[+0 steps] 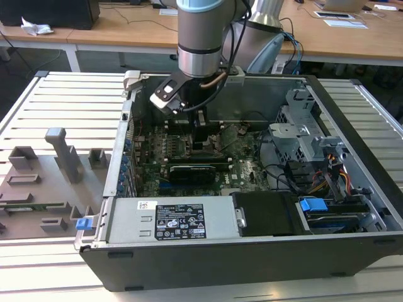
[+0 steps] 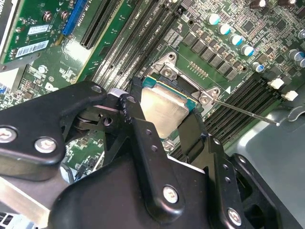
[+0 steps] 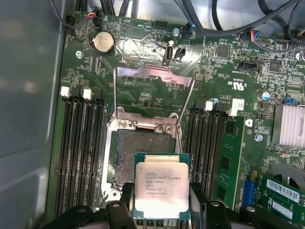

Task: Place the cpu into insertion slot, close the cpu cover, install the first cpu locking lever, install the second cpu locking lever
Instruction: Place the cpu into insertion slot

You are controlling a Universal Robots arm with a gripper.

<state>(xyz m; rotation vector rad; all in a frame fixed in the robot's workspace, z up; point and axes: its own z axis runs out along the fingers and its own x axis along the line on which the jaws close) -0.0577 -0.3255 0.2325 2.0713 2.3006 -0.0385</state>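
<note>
My gripper (image 1: 200, 135) reaches down into the open computer case (image 1: 352, 113) over the motherboard. It is shut on the cpu (image 3: 161, 186), a silver-topped square chip on a green base, with one black finger at each side (image 3: 125, 202). In the second wrist view the cpu (image 2: 164, 109) sits between the fingers (image 2: 138, 119), close over the socket. The insertion slot (image 3: 126, 157) lies open, partly covered by the chip, which is offset from it. The cpu cover (image 3: 155, 74) stands flipped back on its hinge. A thin locking lever (image 2: 248, 113) sticks out beside the socket.
Long black memory slots (image 3: 81, 152) flank the socket on both sides. A silver-grey power supply (image 1: 182, 220) and a drive cage (image 1: 302, 135) fill the case's near and exterior-view-right parts. Grey fixtures (image 1: 60, 151) stand on the slatted table at the exterior view's left.
</note>
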